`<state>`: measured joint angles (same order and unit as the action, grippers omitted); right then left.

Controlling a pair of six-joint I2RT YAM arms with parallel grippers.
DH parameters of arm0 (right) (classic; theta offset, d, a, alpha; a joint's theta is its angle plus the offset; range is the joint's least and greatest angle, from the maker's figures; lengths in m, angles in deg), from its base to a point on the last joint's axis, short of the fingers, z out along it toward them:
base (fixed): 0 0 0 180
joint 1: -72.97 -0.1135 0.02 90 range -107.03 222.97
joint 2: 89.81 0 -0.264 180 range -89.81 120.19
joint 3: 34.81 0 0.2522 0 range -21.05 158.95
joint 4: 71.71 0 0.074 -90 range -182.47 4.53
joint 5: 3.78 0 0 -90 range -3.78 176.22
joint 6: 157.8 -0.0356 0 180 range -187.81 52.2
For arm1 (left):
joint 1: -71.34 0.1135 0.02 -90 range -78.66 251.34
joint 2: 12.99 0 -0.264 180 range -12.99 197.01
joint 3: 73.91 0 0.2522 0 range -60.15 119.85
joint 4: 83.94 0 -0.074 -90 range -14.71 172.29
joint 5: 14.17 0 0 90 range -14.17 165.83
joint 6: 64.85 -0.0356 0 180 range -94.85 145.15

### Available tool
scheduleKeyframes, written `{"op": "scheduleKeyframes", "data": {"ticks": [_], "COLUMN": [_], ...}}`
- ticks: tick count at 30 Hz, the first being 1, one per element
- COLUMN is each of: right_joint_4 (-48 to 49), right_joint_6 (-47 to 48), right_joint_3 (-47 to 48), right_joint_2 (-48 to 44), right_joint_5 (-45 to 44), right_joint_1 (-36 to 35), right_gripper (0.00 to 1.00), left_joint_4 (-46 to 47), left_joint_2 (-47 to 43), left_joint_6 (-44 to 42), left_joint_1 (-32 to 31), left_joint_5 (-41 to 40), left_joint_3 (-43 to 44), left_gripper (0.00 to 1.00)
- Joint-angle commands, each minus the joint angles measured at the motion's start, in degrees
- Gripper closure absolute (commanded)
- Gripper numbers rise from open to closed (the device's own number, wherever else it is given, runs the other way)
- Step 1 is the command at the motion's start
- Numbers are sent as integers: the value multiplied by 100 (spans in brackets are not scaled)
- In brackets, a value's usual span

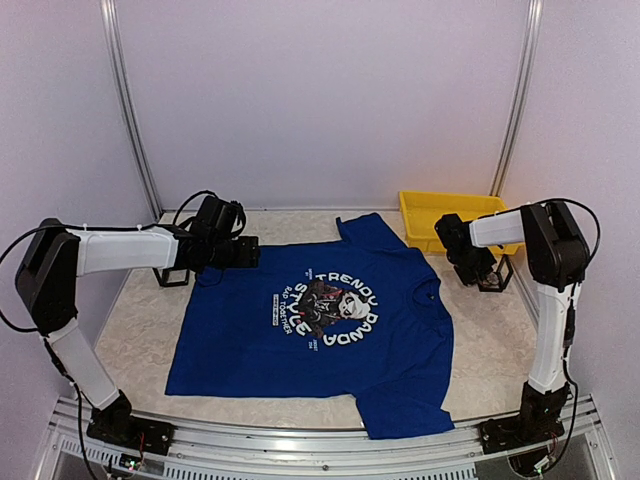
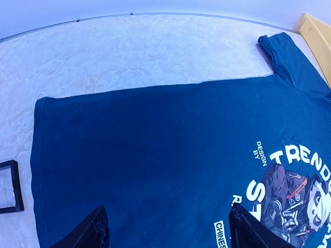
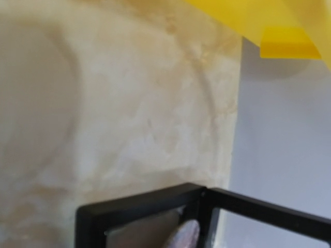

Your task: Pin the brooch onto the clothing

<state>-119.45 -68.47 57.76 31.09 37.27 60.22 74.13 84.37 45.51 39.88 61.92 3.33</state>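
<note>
The royal-blue T-shirt point(image 1: 320, 330) with the white "TRENDY STYLE PANDA" print lies flat on the table, its collar to the right. It fills the left wrist view point(image 2: 155, 155). My left gripper point(image 1: 240, 252) hovers over the shirt's hem end, open and empty, with its dark fingertips point(image 2: 95, 230) spread wide. My right gripper point(image 1: 478, 265) is low beside an open black frame box point(image 1: 497, 275). Its fingers do not show in the right wrist view. Inside that box point(image 3: 139, 209) a pale pearly object point(image 3: 183, 235) shows, blurred; it looks like the brooch.
A yellow bin point(image 1: 440, 212) stands at the back right, just behind the right gripper, and also shows in the right wrist view point(image 3: 269, 26). A second black frame point(image 1: 172, 275) stands left of the shirt and shows in the left wrist view point(image 2: 10, 186). White walls enclose the table.
</note>
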Motion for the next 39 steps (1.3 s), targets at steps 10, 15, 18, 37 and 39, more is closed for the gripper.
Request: {"op": "scheduleKeyframes", "data": {"ticks": [10, 15, 18, 37, 39], "right_joint_4": [66, 150, 136, 225, 240], "right_joint_6": [112, 94, 82, 250, 272], "right_joint_3": [-121, -217, -220, -260, -263], "right_joint_2": [-183, -202, -169, -383, -375], "right_joint_5": [-73, 57, -7, -553, -546], "right_joint_1": [62, 69, 67, 62, 62], "right_gripper": [82, 81, 81, 86, 86], "left_joint_4": [146, 175, 183, 175, 175], "left_joint_2": [13, -37, -33, -77, -81], "left_joint_6": [-41, -50, -41, -58, -58], "left_joint_1": [87, 96, 96, 114, 114], "left_joint_5": [113, 84, 109, 117, 116], "left_joint_3": [44, -11, -11, -5, -10], "left_gripper": [25, 25, 25, 25, 25]}}
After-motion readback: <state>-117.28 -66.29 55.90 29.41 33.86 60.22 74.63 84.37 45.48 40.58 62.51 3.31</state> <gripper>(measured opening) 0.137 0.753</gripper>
